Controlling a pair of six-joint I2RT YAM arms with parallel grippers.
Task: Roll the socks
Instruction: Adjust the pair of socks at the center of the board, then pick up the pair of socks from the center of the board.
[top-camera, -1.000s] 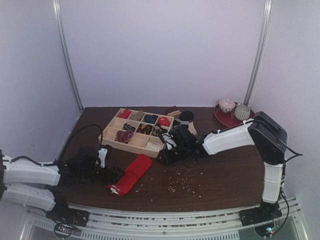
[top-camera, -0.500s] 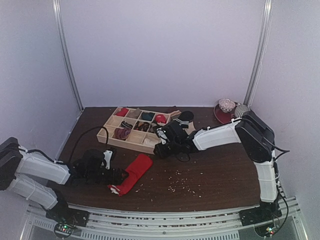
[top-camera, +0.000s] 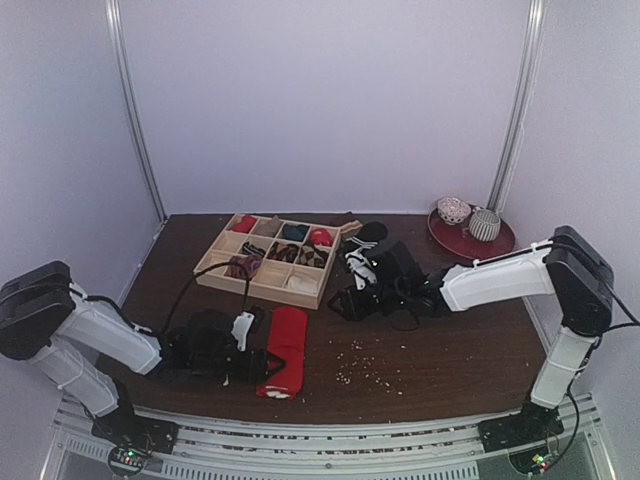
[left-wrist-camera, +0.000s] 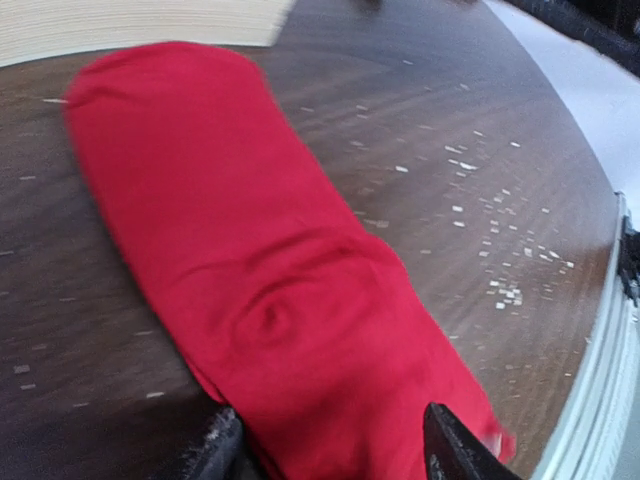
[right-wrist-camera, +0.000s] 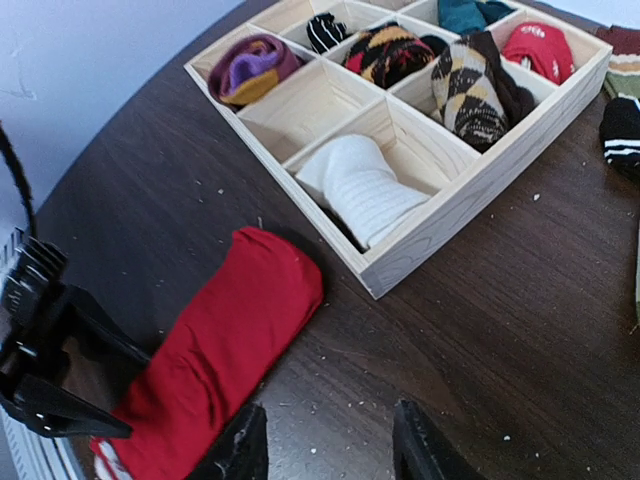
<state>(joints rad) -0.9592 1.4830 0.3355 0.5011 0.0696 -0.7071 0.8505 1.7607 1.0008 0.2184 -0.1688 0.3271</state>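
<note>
The red sock (top-camera: 285, 348) lies flat on the dark table, running near to far, in front of the wooden box (top-camera: 262, 288). My left gripper (top-camera: 262, 362) is open over the red sock's near end; in the left wrist view the sock (left-wrist-camera: 270, 270) fills the space between my fingertips (left-wrist-camera: 452, 452). The brown and tan argyle sock (right-wrist-camera: 465, 92) sits rolled in a compartment of the box (right-wrist-camera: 470, 200). My right gripper (right-wrist-camera: 330, 455) is open and empty, low over bare table to the right of the red sock (right-wrist-camera: 215, 345) and the box corner.
The box holds several other rolled socks, among them a white one (right-wrist-camera: 360, 185). A black sock with white stripes (top-camera: 366, 237) lies to the right of the box. A red plate (top-camera: 455, 238) with two bowls stands at the back right. Crumbs (top-camera: 365, 375) are scattered near the front.
My left gripper moved right with the sock's near end, so the red sock swung from diagonal to near-far. My right gripper drew back to the right, away from the box.
</note>
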